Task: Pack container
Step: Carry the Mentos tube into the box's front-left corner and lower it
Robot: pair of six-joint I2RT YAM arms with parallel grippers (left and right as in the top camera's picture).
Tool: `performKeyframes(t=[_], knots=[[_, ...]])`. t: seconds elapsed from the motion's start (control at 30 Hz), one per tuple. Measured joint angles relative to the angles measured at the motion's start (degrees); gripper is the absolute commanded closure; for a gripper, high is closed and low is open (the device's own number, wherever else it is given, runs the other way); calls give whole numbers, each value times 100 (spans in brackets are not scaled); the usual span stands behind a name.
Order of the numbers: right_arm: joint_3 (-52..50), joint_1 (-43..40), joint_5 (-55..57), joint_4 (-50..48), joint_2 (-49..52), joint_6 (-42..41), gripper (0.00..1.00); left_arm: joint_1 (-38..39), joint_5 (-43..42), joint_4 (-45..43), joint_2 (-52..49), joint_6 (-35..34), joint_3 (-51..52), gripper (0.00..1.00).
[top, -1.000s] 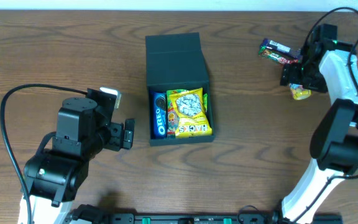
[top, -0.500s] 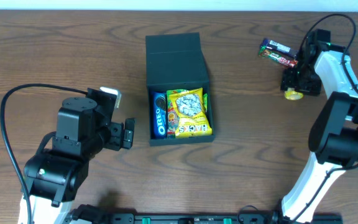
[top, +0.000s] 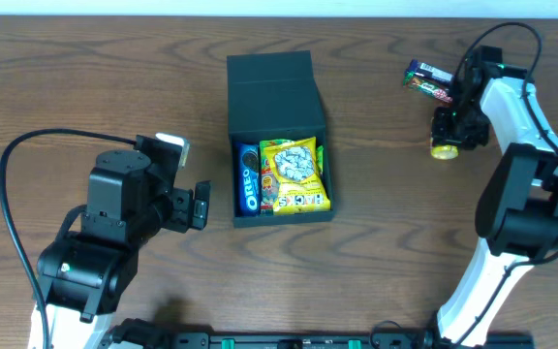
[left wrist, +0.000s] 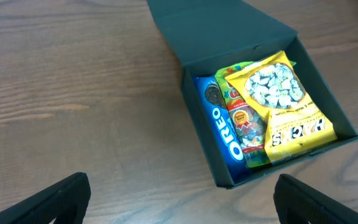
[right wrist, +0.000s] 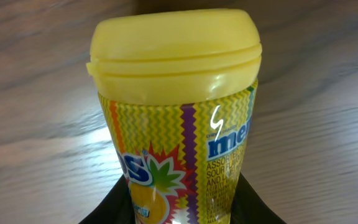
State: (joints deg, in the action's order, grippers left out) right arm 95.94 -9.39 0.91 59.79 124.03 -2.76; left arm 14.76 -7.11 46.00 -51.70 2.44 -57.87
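Note:
The container [top: 269,79] is a matte black box in the middle of the table, its lid open. Inside lie a blue Oreo packet [top: 248,186], a green packet and a yellow Hacks bag [top: 295,176]; the left wrist view shows the container [left wrist: 229,31] from above at a slant. My left gripper [top: 200,206] hovers open to the box's left, its fingers [left wrist: 61,199] wide apart over bare wood. At the far right, my right gripper [top: 446,139] is shut on a yellow Mentos bottle [top: 443,149]. The bottle [right wrist: 179,112] fills the right wrist view, jaws pressed against both its sides.
A dark candy bar [top: 428,82] lies on the wood at the back right, just beside the right gripper. A black cable loops over the table at the left, above the left arm.
My right gripper has closed onto the yellow bottle, and the two have shifted a little to the left. The left arm and the container have not moved.

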Motion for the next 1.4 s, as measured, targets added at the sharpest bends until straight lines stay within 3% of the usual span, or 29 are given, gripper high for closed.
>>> performKeyframes(t=[0.13, 0.37, 0.87, 1.2, 1.4], knots=[[0, 144, -269, 216, -20, 0, 91, 0, 0, -63, 0, 2, 0, 5], [0, 546, -597, 629, -203, 0, 91, 0, 0, -136, 0, 39, 0, 5], [90, 2083, -1051, 839, -2590, -76, 87, 0, 431, -227, 448, 33, -367, 5], [90, 3689, -1207, 551, -2529, -1434, 87, 0, 457, 20, 675, -240, -444, 5], [90, 4513, -1165, 444, -1799, -2544, 89, 0, 457, 22, 675, -330, -444, 5]])
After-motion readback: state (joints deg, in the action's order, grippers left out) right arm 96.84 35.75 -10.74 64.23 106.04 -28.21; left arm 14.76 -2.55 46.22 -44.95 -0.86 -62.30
